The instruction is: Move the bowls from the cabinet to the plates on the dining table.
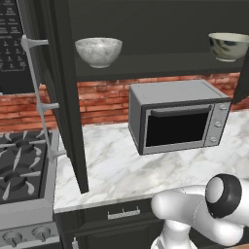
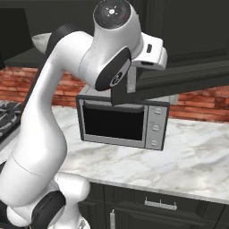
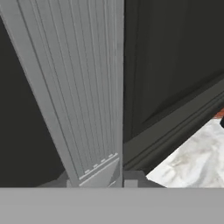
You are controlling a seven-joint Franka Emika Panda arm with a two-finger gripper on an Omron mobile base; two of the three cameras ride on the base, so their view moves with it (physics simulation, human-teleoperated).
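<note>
The pincer (image 3: pixel 117 181) is clamping the cabinet door's silver handle (image 3: pixel 83 87); both bowls (image 1: pixel 98 51) are sitting on the cabinet (image 1: pixel 146 65) shelf.

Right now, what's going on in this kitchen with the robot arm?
The arm is working on the dark wall cabinet. Its end effector is shut on the silver bar handle of a cabinet door. The left door already stands open, and two bowls sit on the shelf inside: a marbled white bowl and a grey-green bowl. Neither has been picked up yet. A grey toaster oven stands on the marble counter below.
</note>
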